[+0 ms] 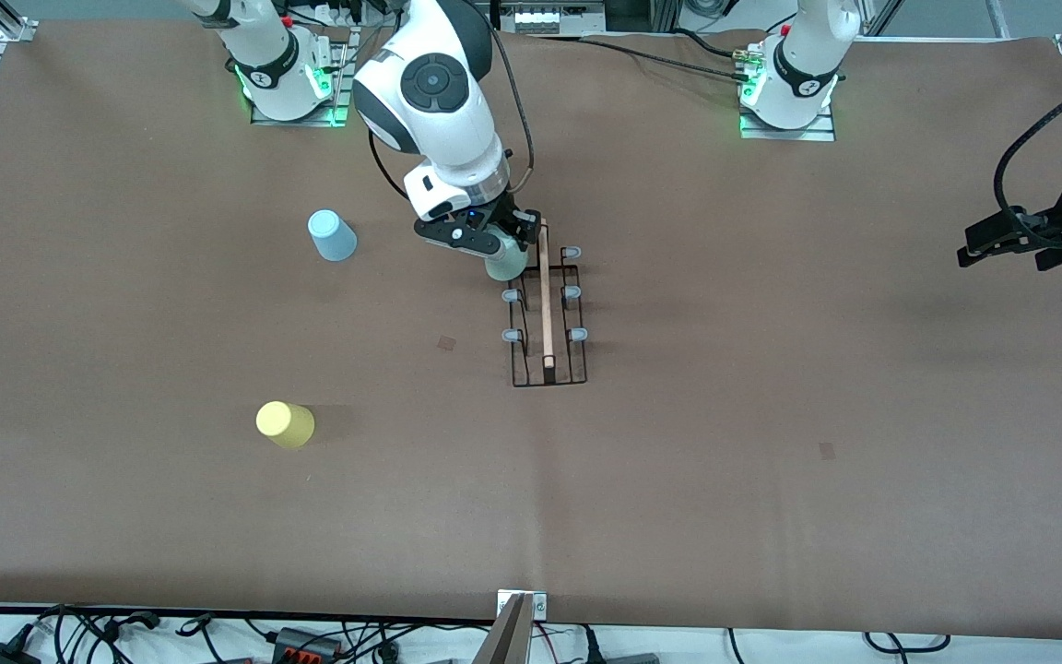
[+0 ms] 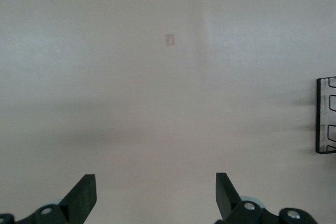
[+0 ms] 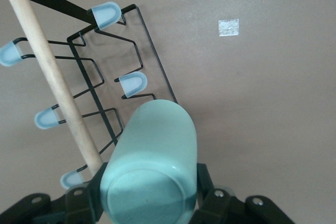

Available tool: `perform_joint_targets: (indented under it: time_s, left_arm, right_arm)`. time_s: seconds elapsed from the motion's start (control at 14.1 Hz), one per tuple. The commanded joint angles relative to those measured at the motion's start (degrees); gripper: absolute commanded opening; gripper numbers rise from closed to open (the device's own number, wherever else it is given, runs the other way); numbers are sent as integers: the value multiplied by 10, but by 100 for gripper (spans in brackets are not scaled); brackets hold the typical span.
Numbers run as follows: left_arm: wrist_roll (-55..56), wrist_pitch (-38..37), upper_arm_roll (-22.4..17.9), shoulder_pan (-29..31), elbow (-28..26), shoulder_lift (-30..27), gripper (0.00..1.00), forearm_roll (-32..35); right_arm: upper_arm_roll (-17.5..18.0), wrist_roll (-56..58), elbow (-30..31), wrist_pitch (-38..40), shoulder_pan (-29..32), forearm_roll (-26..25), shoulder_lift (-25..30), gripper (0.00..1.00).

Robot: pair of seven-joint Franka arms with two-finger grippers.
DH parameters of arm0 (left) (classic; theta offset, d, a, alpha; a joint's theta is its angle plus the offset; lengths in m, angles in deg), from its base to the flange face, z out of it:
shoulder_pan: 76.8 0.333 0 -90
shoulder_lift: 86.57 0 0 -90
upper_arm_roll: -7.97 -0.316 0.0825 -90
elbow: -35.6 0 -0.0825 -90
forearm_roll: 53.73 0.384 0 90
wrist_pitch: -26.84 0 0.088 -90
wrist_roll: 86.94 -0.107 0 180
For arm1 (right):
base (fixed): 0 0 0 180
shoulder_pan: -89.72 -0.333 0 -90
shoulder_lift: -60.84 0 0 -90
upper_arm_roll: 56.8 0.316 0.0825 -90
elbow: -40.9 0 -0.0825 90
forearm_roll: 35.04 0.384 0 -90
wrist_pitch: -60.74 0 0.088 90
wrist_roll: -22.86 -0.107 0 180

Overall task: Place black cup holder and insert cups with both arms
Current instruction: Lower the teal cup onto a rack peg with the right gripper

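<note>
The black cup holder [image 1: 545, 314] with its wooden rod lies mid-table; its rod [image 3: 52, 77] also shows in the right wrist view. My right gripper [image 1: 497, 247] is shut on the pale grey-green cup [image 1: 505, 265], held mouth-down over the holder's corner nearest the bases, on the right arm's side. The cup [image 3: 152, 150] hides one peg; I cannot tell whether it sits on that peg. The light blue cup [image 1: 332, 235] and the yellow cup [image 1: 285, 424] stand upside down toward the right arm's end. My left gripper [image 1: 969, 251] waits open and empty over the left arm's end of the table; its fingers [image 2: 84, 198] are wide apart.
Five grey-tipped pegs show free, one of them next to the cup [image 3: 131, 83]. A small tape mark [image 1: 446, 343] lies on the brown table cover beside the holder. The holder's end [image 2: 325, 116] shows at the edge of the left wrist view.
</note>
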Motion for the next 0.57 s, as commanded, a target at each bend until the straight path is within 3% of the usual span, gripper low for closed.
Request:
perform_joint_targets:
  time_s: [0.0,0.14,0.28,0.42,0.5]
  left_arm:
    - [9,12,-9,-13,-25,-26,100,14]
    - [9,12,-9,-15,-28,-27,100,14]
    - [12,22,-8,-13,-41,-29,100,14]
    - [14,49,-5,-14,-83,-64,100,15]
    - [14,49,-6,-15,-86,-66,100,15]
  right_arm:
    - [-4,-15,1,-16,-8,-21,-14,4]
    - [-5,-15,1,-16,-8,-21,-19,7]
    - [-6,-15,1,-20,-7,-25,-26,23]
    - [-7,-14,1,-23,-7,-26,-36,55]
    - [-7,-14,1,-28,-7,-27,-43,79]
